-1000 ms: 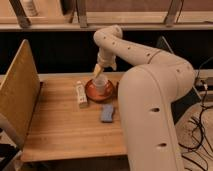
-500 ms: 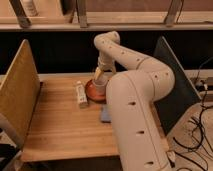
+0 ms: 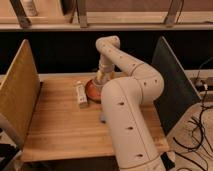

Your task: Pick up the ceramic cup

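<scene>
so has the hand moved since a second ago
Yes. The hand has dropped toward the ceramic cup on the saucer, now lower against the table's back edge than before.

Gripper (image 3: pixel 101 76) low at frame centre, over reddish-brown saucer (image 3: pixel 92 91); ceramic cup (image 3: pixel 98 82) largely hidden under it. White bottle (image 3: pixel 81 93) lies just left of saucer, blocking approach from that side. Robot arm (image 3: pixel 125 110) fills centre and right of wooden table (image 3: pixel 55 125), covering saucer's right side. Yellowish panel (image 3: pixel 17 92) walls left edge, dark panel (image 3: pixel 172 82) walls right edge. Open tabletop in lower left of frame.
</scene>
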`<state>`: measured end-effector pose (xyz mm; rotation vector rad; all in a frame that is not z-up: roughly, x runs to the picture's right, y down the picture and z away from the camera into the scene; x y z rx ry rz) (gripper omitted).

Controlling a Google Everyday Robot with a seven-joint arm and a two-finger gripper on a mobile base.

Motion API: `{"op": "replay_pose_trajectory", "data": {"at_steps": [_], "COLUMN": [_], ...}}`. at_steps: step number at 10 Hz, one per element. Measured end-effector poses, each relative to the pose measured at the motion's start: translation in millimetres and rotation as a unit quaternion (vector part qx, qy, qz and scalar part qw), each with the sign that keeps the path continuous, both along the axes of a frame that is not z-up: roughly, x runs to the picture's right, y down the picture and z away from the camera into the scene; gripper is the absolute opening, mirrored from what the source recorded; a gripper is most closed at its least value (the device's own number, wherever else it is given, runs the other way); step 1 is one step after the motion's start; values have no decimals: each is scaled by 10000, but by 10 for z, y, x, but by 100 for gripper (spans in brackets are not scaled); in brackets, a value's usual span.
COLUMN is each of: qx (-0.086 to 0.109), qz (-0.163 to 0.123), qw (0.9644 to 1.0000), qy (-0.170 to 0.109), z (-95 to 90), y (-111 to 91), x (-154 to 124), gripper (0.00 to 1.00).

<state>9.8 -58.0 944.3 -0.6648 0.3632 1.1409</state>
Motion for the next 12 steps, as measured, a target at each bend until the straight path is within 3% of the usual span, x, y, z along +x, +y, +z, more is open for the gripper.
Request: {"op": "replay_pose_trajectory", "data": {"at_steps": [3, 4, 7, 9, 12], "qx": [-52, -29, 159, 350, 450], "qz": [71, 113, 440, 646, 535], "qw": [9999, 9999, 9986, 9967, 9949], "qy": [-70, -88, -229, -339, -726], "z": [9, -5, -203, -475, -865], "y": [-43, -81, -352, -587, -710], "x": [-13, -10, 75, 272, 393], "gripper": [6, 2, 0, 0, 0]}}
